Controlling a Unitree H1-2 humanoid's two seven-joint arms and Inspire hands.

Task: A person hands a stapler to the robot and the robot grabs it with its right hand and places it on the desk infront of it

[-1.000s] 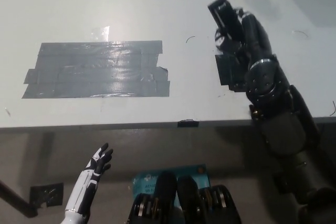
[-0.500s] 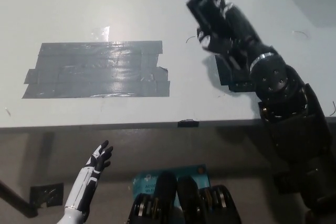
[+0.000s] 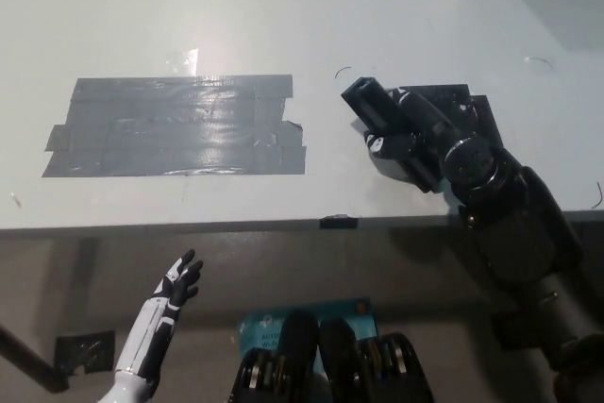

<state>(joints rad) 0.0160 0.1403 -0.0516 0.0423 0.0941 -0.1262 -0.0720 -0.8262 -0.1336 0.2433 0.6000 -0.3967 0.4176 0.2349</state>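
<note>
The wide pale grey surface (image 3: 283, 7) fills the upper part of the head view, and its near edge runs across the middle. On it, toward the left side and close to the near edge, lies a large patch of grey duct tape strips (image 3: 175, 126), flat and shiny.

The black right arm (image 3: 524, 243) comes in over the near edge at the right. Its black right hand (image 3: 406, 134) is low over the surface, near the near edge and just right of the tape patch. The hand is closed around a black, long, box-shaped stapler (image 3: 366, 101). The stapler's front end sticks out of the hand toward the far left, so its long axis points diagonally away from the near edge. I cannot tell if the stapler already touches the surface; the dark shadow directly under the hand suggests it is very close.

So the placing step seems almost done. The next move probably needs only a small lowering and then letting go.

The white left hand (image 3: 176, 282) rests below the near edge at the left, fingers spread, holding nothing.

No containers are visible.
</note>
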